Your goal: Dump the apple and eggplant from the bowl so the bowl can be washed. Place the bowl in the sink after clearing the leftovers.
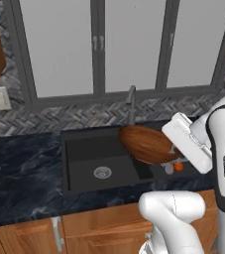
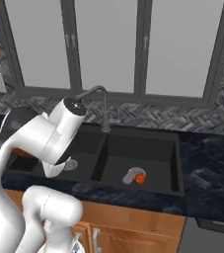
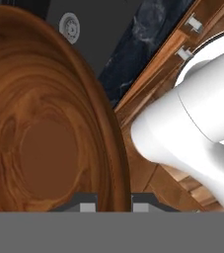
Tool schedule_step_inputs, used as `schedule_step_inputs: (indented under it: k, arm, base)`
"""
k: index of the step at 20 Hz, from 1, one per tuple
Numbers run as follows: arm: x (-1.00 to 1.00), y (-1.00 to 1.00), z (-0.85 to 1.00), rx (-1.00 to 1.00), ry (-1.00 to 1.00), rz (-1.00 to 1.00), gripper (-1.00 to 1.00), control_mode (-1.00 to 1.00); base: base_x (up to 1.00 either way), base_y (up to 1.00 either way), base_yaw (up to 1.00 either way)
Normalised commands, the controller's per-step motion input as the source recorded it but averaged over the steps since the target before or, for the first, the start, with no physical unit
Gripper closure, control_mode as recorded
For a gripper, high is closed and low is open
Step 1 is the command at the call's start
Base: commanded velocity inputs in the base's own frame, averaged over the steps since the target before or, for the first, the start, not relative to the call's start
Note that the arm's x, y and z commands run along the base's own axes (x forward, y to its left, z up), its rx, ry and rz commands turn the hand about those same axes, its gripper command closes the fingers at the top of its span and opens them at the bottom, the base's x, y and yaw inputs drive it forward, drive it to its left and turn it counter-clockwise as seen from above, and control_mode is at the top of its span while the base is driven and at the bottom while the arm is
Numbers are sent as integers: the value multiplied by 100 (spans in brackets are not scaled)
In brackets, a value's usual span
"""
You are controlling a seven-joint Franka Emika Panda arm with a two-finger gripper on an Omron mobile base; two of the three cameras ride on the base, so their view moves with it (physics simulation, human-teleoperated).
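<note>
You are holding the bowl [image 1: 146, 144], rim clamped in your pincer [image 3: 113, 205], tipped above the sink [image 1: 84, 149], where the apple [image 2: 140, 179] and eggplant [image 2: 131, 175] are lying; lowering it in comes next.

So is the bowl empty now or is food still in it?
Empty. The hand view shows the bowl with a bare glossy inside, held tipped over the sink. The apple and eggplant lie in the sink's other basin.
</note>
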Motion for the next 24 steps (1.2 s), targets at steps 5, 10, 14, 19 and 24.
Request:
schedule_step_inputs:
  k: [5,10,14,19,24]
  arm:
    - [0,0,0,0,0,0,100,100]
    - [0,0,0,0,0,0,100,100]
    - [0,0,0,0,0,0,100,100]
    - [0,0,0,0,0,0,100,100]
    - [0,0,0,0,0,0,100,100]
  base:
    - [34,73,1]
    - [31,85,-5]
    - [29,100,0]
    - [31,98,0]
    - [26,100,3]
